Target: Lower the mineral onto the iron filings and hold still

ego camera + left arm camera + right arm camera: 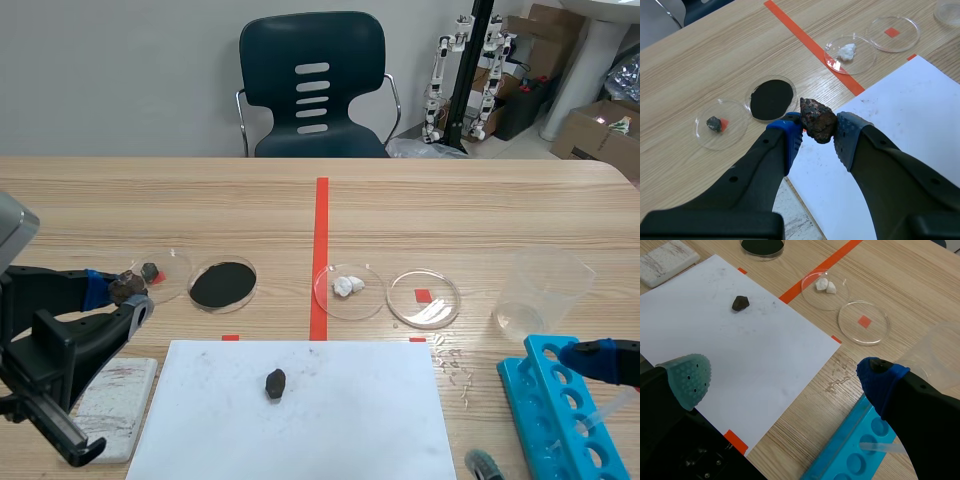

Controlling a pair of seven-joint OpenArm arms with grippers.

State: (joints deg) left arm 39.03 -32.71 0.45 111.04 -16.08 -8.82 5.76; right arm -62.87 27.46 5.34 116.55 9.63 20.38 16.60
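pinched in the left gripper (819,133): a rusty rock (817,120), hanging near the dish of black filings (747,100), not yet over it. risks clipping the dish rim if lowered off-centre, scattering filings. well right of the dish, right gripper (784,379) spread wide, holding nothing.

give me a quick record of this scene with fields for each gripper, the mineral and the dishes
left gripper: shut on mineral
right gripper: open, holding nothing, by the blue rack
iron filings: in a round dish, mineral not yet on them
other dishes: one with small dark stone; one with white pieces; empty dish
white paper: dark rock lying on it
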